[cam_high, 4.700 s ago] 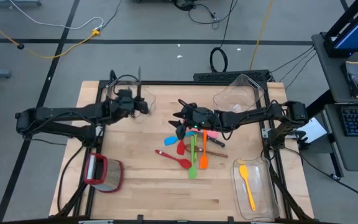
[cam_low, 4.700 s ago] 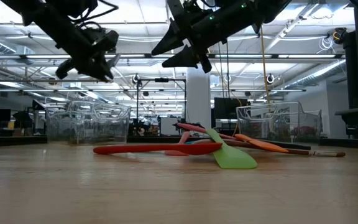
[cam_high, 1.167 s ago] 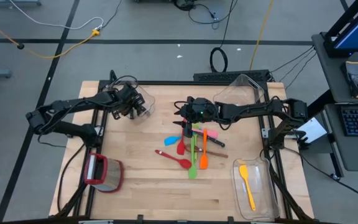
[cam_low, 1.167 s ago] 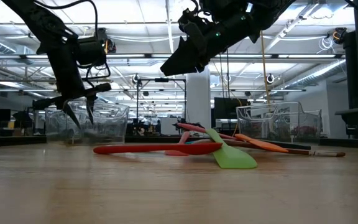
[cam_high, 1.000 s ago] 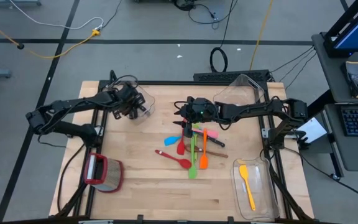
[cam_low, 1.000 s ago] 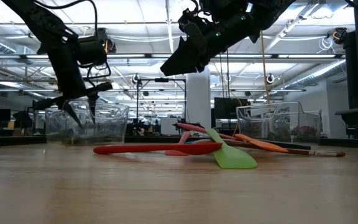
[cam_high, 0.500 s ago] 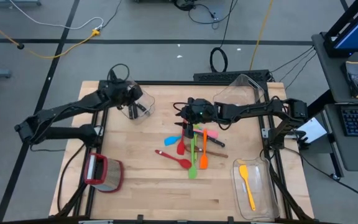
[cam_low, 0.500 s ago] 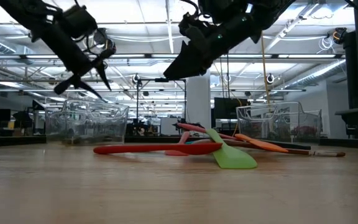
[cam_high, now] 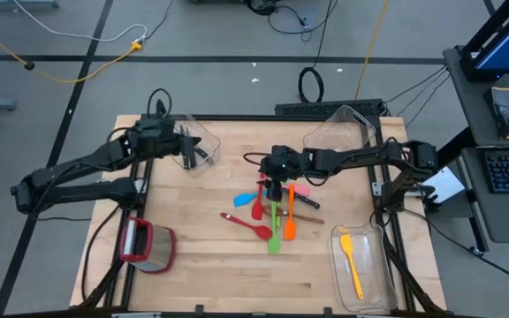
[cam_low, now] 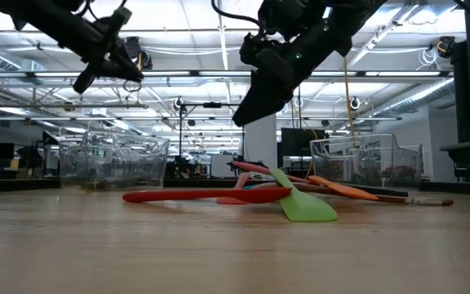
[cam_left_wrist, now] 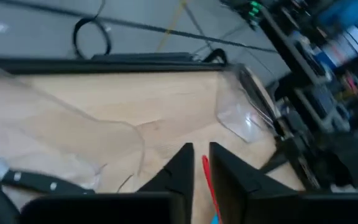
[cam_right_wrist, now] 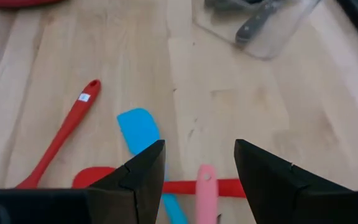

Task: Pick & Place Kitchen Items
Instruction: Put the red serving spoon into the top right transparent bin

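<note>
Several small utensils lie in a loose pile at the table's middle: a blue spatula [cam_high: 241, 200], a red spoon [cam_high: 248, 225], a green spatula [cam_high: 274, 228], an orange one [cam_high: 290, 219], a pink one [cam_high: 300, 189]. My right gripper [cam_high: 272, 187] hangs open above the pile, fingers pointing down; the pink handle [cam_right_wrist: 205, 186] shows between them. My left gripper [cam_high: 184, 147] hovers shut and empty over the far-left clear bin [cam_high: 197, 141], where a black-handled knife [cam_left_wrist: 30, 179] lies. A yellow spatula [cam_high: 352, 265] lies in the near-right bin.
A clear bin [cam_high: 347, 132] stands at the far right and another [cam_high: 365, 261] at the near right. A red-rimmed clear container [cam_high: 148, 246] lies at the near left. Bare wood shows along the near edge.
My left gripper has risen a little over the far-left bin, leaving the knife in the bin. My right gripper has come down toward the utensil pile, still open.
</note>
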Action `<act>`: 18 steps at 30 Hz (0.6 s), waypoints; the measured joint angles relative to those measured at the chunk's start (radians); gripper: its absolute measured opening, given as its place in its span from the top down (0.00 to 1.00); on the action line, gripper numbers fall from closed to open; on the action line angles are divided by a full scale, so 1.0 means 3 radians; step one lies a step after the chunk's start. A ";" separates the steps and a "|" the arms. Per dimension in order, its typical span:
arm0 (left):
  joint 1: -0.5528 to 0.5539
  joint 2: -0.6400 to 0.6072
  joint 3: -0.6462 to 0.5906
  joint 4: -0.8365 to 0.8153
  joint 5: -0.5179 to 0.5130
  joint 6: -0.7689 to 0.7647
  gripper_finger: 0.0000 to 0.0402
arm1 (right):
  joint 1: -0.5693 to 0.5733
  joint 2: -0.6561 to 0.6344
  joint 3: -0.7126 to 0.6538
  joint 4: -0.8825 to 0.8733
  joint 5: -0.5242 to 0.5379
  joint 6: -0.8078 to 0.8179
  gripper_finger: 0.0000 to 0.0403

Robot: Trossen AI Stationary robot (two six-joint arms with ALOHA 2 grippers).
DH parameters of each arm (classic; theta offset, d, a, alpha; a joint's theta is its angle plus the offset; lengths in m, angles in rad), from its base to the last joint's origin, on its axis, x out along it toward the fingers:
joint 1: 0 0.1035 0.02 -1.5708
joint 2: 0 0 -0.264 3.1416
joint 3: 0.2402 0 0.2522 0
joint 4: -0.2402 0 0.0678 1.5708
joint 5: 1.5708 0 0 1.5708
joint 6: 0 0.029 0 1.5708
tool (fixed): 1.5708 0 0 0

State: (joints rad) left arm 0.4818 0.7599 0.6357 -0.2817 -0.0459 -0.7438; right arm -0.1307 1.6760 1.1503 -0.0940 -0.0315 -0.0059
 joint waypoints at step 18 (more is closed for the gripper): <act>-0.0646 -0.0138 0.0000 0.0209 0.0825 0.1609 0.98 | 0.0377 -0.0021 0.0000 0.0300 0.0011 0.0144 0.54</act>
State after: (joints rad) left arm 0.2881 0.7185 0.6357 -0.2189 0.2016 -0.2611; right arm -0.0175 1.6697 1.1503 -0.0039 -0.0280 0.0372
